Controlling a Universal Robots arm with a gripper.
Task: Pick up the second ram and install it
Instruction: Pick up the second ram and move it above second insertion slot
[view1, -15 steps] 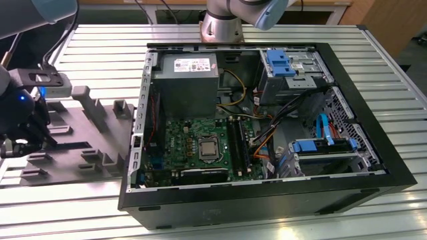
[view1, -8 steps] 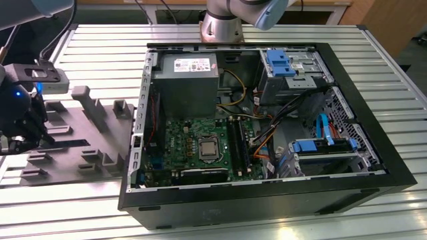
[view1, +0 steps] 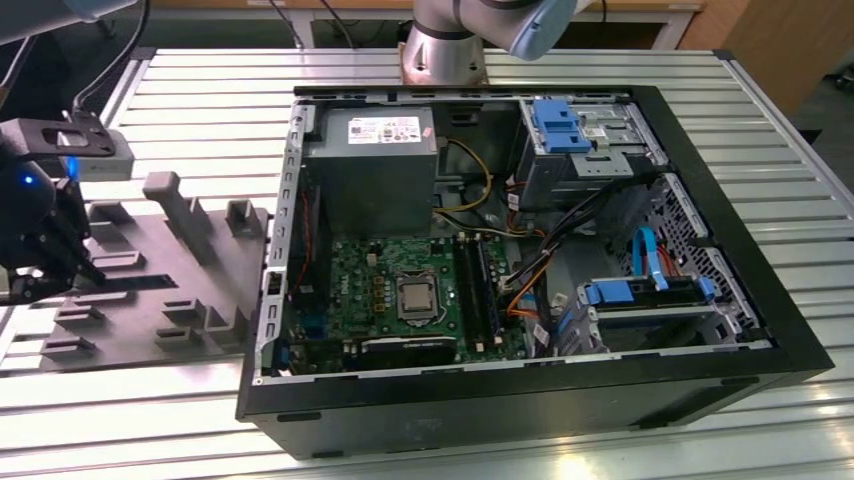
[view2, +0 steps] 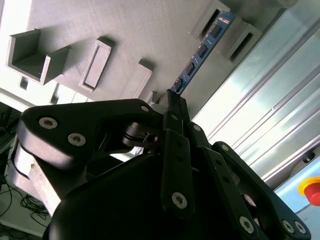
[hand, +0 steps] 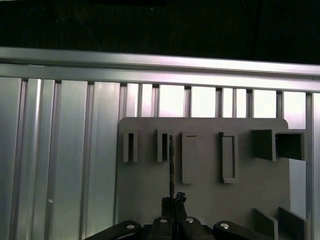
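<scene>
In the exterior view, a ribbed metal surface (view1: 561, 70) of pale slats carries an open black computer case (view1: 534, 400) on the exterior view's right. Inside it are a green circuit board (view1: 400, 270) and a grey, boxy power supply (view1: 367, 170). On the exterior view's left lies a matte grey plastic tray (view1: 134, 300) with upright posts. The dark pincer (view1: 54, 265) hangs over the tray's left edge, and from here I cannot tell how its fingers stand.

In the second wrist view, the black, bolted fingers (view2: 176, 140) of the pincer (view2: 172, 100) are closed on one end of the second ram (view2: 197, 57). It is a thin flat stick, dark bluish, with small chips in a row. Its long axis runs straight out from the fingertips, and its far end lies between two grey posts of the tray (view2: 125, 30).

In the first wrist view, the second ram (hand: 171, 165) shows edge-on as a thin dark line. It points away from the closed pincer (hand: 173, 202) across the tray (hand: 210, 200) toward a slotted post near the tray's far edge, with the slatted surface (hand: 65, 150) beyond
</scene>
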